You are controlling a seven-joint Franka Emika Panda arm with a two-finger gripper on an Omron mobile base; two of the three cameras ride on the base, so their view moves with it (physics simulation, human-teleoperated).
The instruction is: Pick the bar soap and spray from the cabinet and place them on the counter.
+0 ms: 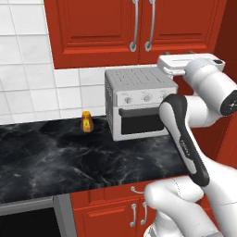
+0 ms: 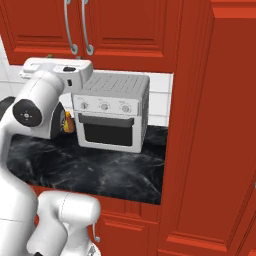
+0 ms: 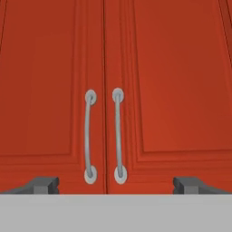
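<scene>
We see the cabinet with both panelled doors closed, its two long curved silver handles side by side at the seam; whatever sits inside is hidden from us, so we cannot tell where the bar soap or the spray lie. In the hand view our gripper faces the doors squarely, the seam running between the two dark fingertips, which stand spread wide apart at the lower corners with nothing between them and no contact with the handles. From the left base view the cabinet hangs above a white toaster oven on the counter, with a small orange bottle to the oven's left near the tiled wall. In the right base view the white arm rises in front of the oven, below the cabinet, and a tall red panel stands to the right.
</scene>
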